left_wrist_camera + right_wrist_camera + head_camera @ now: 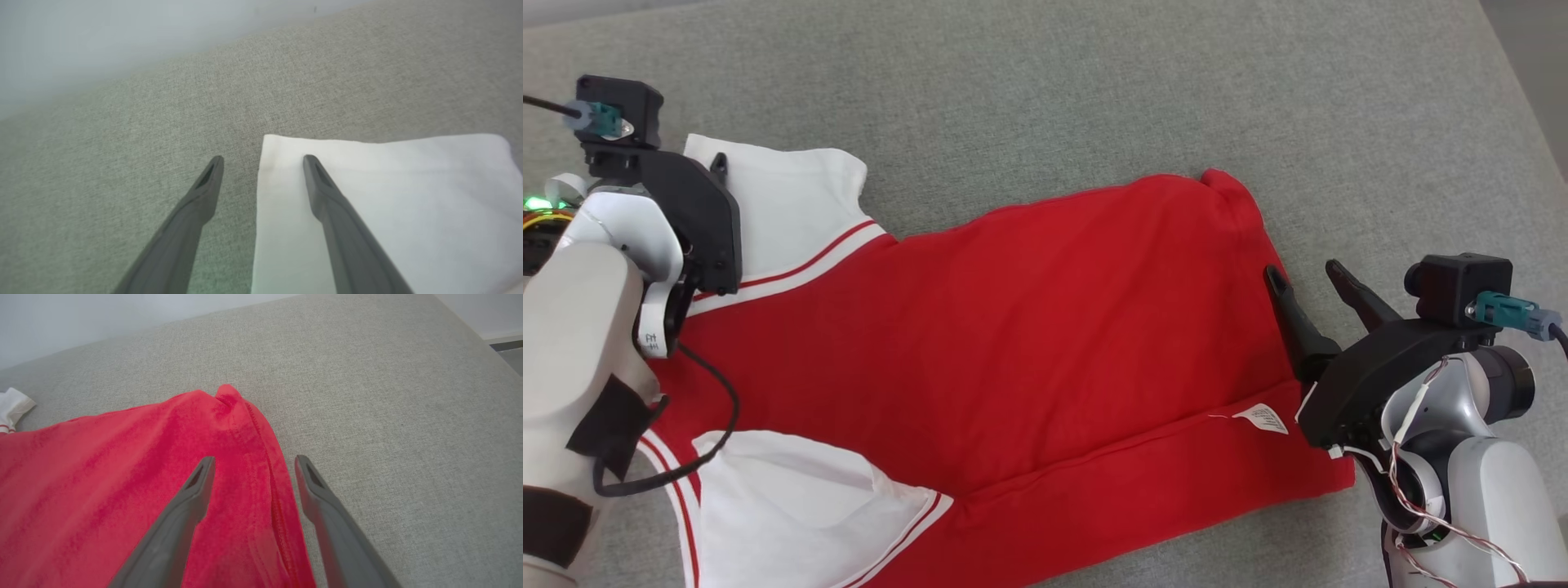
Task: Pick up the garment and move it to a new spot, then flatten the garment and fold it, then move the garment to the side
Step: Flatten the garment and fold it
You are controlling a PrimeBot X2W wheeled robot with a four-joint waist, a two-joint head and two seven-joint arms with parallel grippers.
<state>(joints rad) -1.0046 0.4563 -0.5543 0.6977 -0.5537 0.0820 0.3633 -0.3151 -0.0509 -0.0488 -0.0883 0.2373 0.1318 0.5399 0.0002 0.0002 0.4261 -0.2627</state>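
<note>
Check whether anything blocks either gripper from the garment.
Nothing visible does. The left gripper, fingers open, straddles the edge of the white sleeve; the right gripper, fingers open, straddles the red hem of the garment. Both edges lie on the grey cushion.

Your garment (1013, 327): red shirt, white sleeves (792, 204) with red-striped trim, spread nearly flat on the grey cushion (1094, 82), one long edge folded over, white label (1262, 418) showing.
</note>
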